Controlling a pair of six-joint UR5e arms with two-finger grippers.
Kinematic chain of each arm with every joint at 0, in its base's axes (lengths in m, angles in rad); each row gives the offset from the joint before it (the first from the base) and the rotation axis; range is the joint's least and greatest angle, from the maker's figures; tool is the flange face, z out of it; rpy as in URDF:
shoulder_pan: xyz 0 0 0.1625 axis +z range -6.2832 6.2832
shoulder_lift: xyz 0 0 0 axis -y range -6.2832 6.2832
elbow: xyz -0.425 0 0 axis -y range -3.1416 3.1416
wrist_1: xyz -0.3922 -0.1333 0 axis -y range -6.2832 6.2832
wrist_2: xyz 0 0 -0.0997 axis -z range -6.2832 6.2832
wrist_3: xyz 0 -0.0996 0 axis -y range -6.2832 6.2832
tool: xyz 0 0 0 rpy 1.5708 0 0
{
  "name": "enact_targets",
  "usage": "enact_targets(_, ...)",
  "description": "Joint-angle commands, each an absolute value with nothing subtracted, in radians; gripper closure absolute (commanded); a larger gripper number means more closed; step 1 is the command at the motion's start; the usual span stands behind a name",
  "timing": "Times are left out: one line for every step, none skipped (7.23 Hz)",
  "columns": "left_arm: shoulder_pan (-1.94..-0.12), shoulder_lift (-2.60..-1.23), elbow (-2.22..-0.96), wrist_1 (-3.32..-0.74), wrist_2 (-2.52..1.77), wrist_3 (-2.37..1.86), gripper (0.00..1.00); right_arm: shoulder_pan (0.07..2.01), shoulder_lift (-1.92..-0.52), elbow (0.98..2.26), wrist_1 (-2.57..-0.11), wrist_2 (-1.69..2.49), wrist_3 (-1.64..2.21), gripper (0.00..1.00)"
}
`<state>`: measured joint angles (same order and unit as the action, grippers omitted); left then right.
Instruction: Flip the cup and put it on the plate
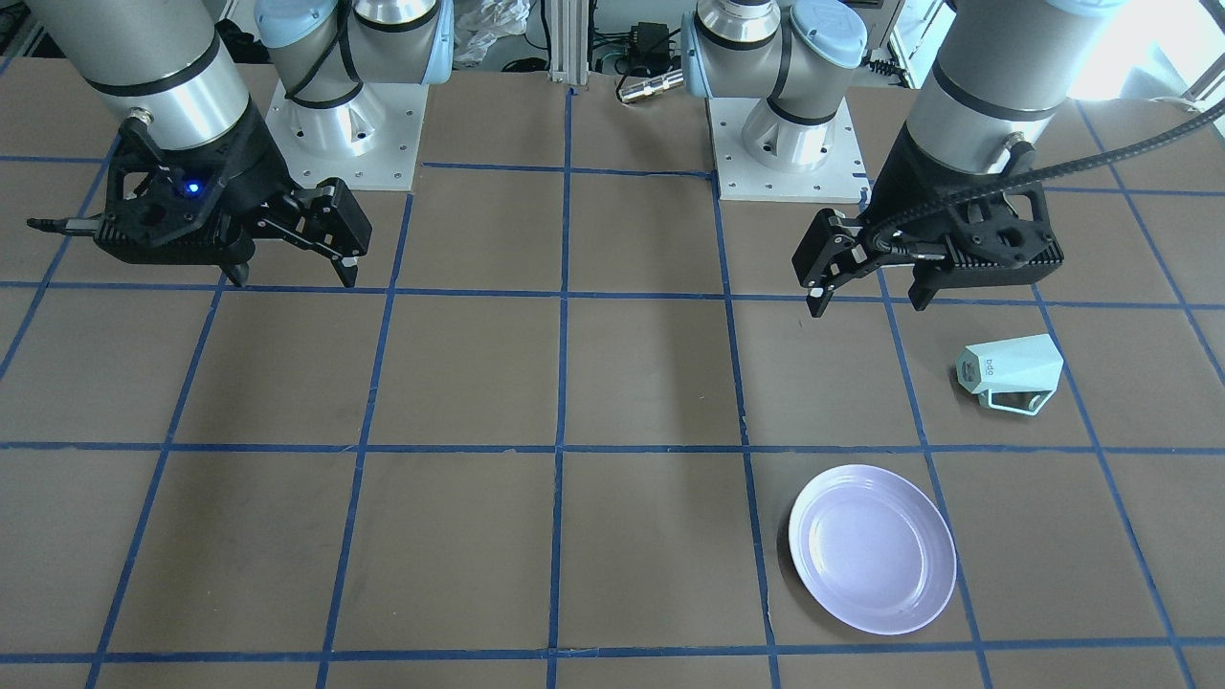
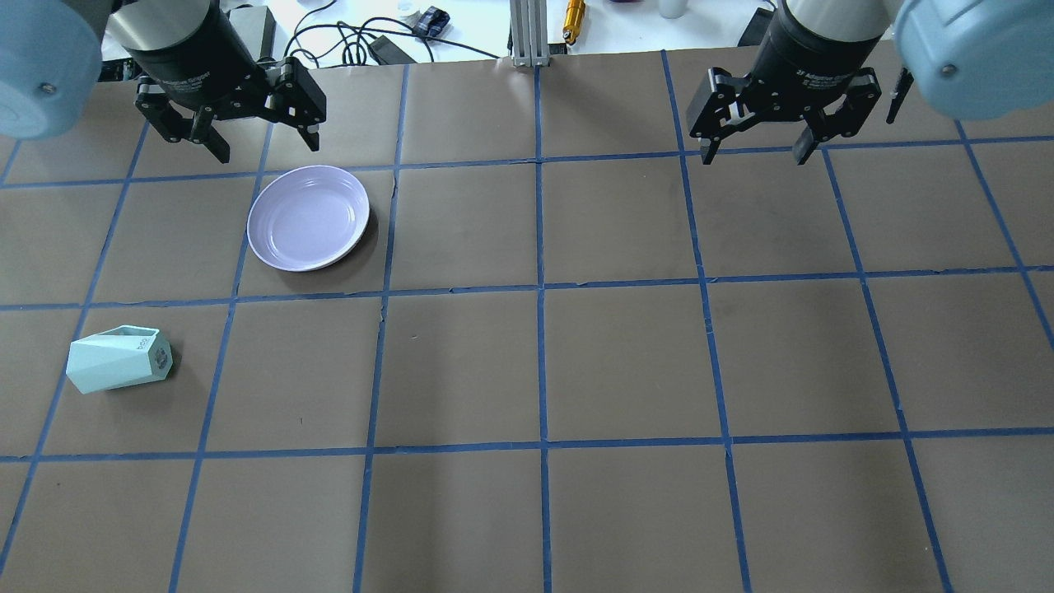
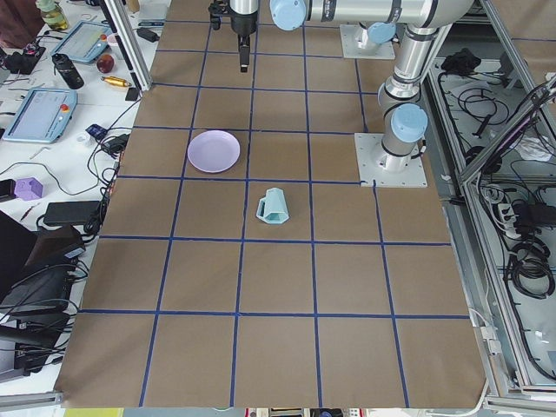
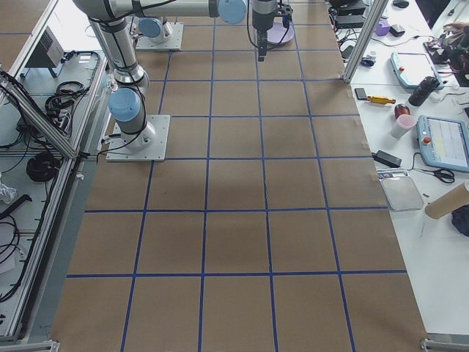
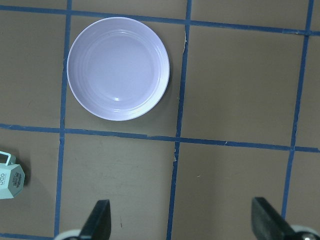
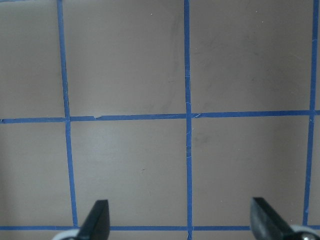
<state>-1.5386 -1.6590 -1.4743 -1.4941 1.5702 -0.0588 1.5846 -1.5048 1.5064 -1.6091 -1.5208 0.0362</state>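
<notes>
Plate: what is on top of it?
Nothing: the plate is bare. The cup lies on its side on the table, apart. Whatever is under the plate is covered.

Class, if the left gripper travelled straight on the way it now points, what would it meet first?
Probably bare table, beside a blue tape line. The left gripper points straight down, jaws open; the plate and the cup lie off to the side. Depth is uncertain.
</notes>
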Motion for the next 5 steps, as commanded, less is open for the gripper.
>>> enact_targets(-1.539,-1.660,-1.471,-1.506,1.565,0.010,0.00,1.585,-1.505,1.506,-1.609,-1.520,0.037,0.00)
enact_targets(-1.539,-1.657,-1.470,-1.506,1.563,0.011,0.00,1.585,-1.505,1.506,-1.609,-1.522,0.037,0.00)
enact_targets(-1.539,-1.643,-1.473,-1.506,1.565,0.015,0.00,1.585,-1.505,1.506,-1.609,-1.522,0.035,0.00)
enact_targets(-1.539,-1.637,-1.482,-1.508,1.566,0.015,0.00,1.585,-1.505,1.506,-1.609,-1.522,0.037,0.00)
enact_targets(-1.539,-1.640,-1.482,-1.508,1.568,0.015,0.00,1.585,-1.505,1.506,-1.609,-1.522,0.035,0.00)
